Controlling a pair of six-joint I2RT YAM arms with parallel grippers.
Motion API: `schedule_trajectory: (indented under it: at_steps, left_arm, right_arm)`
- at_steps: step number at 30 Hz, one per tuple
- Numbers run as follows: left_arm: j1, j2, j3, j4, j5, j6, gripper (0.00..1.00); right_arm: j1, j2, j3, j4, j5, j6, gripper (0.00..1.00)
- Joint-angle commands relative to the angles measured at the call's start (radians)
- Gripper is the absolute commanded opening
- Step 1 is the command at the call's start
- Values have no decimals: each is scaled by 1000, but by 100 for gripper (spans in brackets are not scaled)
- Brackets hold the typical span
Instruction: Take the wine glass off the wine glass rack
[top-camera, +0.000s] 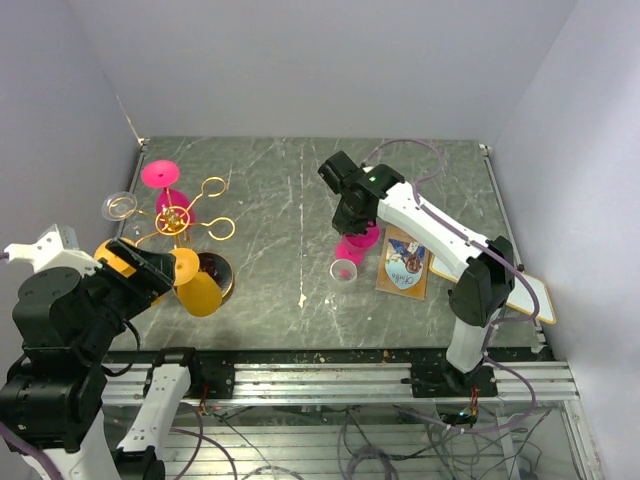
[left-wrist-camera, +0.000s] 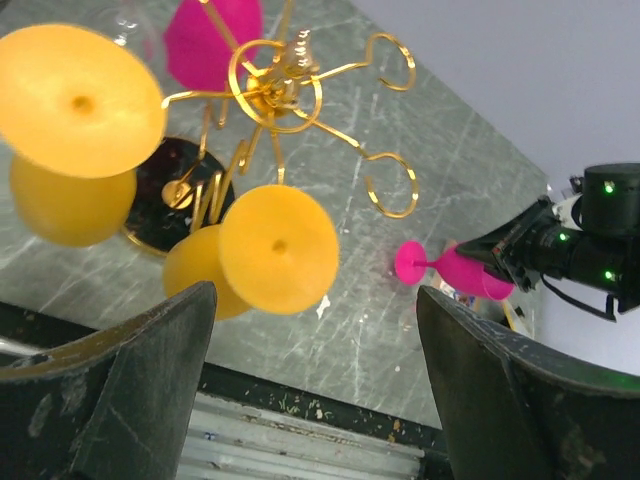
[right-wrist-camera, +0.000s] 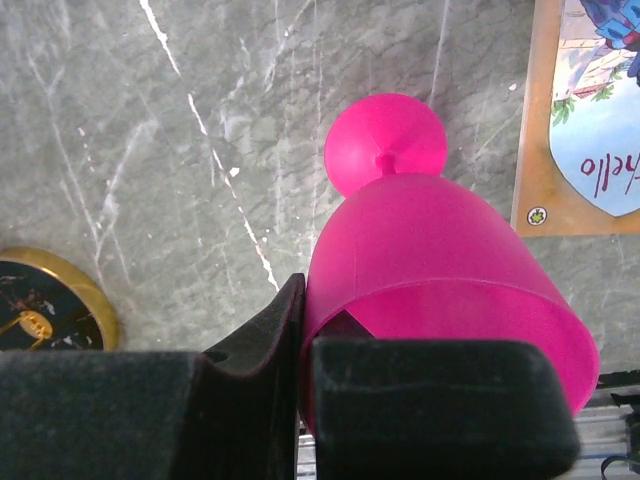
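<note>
Wine glass (right-wrist-camera: 430, 250), pink, clamped in right pincer (right-wrist-camera: 305, 335); left pincer (left-wrist-camera: 315, 320) wide beside rack (left-wrist-camera: 280, 90) with orange glasses (left-wrist-camera: 275, 250)

Grey marbled tabletop (top-camera: 300, 200), plain pale walls (top-camera: 300, 60) around.

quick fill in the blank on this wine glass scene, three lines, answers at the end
1. The right gripper is shut on a ___ plastic wine glass.
2. The left gripper has its jaws ___, holding nothing.
3. The gold wire wine glass rack stands nearer the ___ gripper.
Missing words: pink; open; left
</note>
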Motion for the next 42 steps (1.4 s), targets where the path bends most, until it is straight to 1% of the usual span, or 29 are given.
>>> schedule_trajectory:
  at_steps: [1, 5, 8, 11, 13, 15, 17, 18, 20, 21, 25, 27, 31, 34, 38, 42]
  left_arm:
    - [-6, -20, -1, -111, -137, -87, 90]
    - [-6, -55, -43, -129, -194, -178, 88]
    - [-6, -88, -57, -129, -232, -252, 86]
    - [-6, -109, -71, -128, -253, -294, 86]
    - [-6, -106, -74, -129, -258, -297, 83]
    - [-6, -105, -77, -129, -259, -303, 82]
    - [-7, -109, -93, -129, -255, -322, 79]
    - [-6, -111, -102, -129, -253, -328, 77]
    - [-5, -108, -115, -129, -254, -342, 74]
    - [-6, -104, -116, -129, -254, -351, 73]
    - [-6, -87, -131, -119, -254, -392, 71]
    - [-7, -85, -154, -90, -231, -404, 70]
    - [-5, -84, -213, -52, -175, -438, 67]
    - [-7, -83, -233, -64, -180, -459, 66]
    - [-6, -94, -277, -28, -153, -459, 60]
    - [-6, -101, -320, 12, -122, -469, 57]
  right_arm:
    - [-7, 29, 10, -18, -1, -12, 0]
    - [-9, 61, 18, -30, -7, -17, 0]
    - [-10, 75, 10, -28, -24, -20, 2]
    - [-11, 89, -1, -24, -34, -27, 4]
    - [-12, 93, 3, -27, -24, -29, 7]
    - [-11, 91, 7, -28, -10, -29, 13]
    - [-13, 87, 19, -31, -1, -29, 26]
    - [-13, 84, 28, -33, 1, -35, 35]
    - [-15, 78, 53, -42, 9, -46, 56]
    - [-15, 74, 68, -48, 17, -53, 63]
    - [-15, 41, 116, -77, 75, -69, 90]
    - [-15, 17, 131, -80, 100, -82, 99]
    - [-17, -36, 136, -70, 133, -109, 100]
    - [-21, -72, 139, -64, 154, -122, 100]
    - [-27, -115, 124, -44, 182, -126, 100]
    - [-31, -154, 93, -4, 187, -125, 100]
